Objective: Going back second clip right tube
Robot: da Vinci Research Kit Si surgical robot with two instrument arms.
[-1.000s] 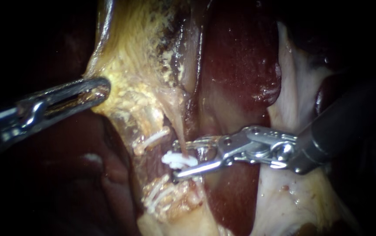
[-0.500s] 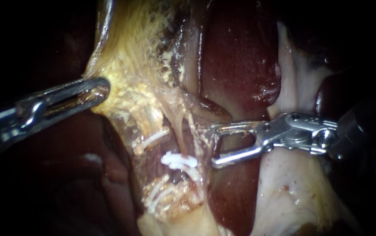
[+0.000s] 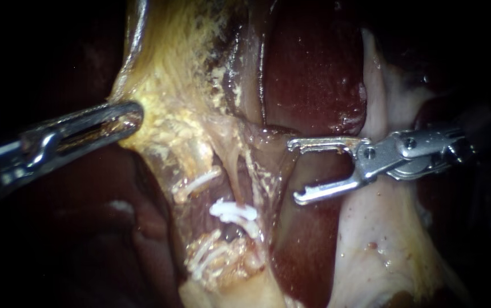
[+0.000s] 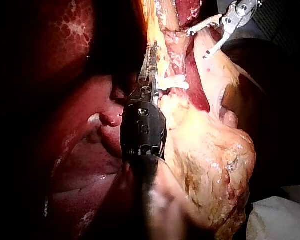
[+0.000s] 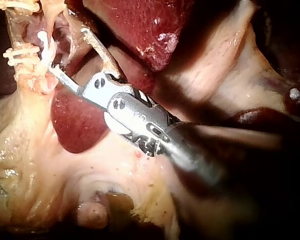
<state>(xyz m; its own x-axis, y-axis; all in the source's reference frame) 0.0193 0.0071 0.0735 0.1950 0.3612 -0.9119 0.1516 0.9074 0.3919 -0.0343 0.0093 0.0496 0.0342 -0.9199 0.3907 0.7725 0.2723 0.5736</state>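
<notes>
Right tool (image 3: 294, 171) is hanging with jaws wide and empty, the nearest white clip (image 3: 234, 211) lying near its lower jaw, apart; left tool (image 3: 134, 117) is gripping yellow tissue (image 3: 171, 122).

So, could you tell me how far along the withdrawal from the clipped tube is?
Done: a white clip sits across the thin tube. In hand: the right instrument is clear of it, over the liver, jaws open and empty, while the left instrument grips the yellowish tissue. Left: probably just drawing the right instrument out of view.
</notes>
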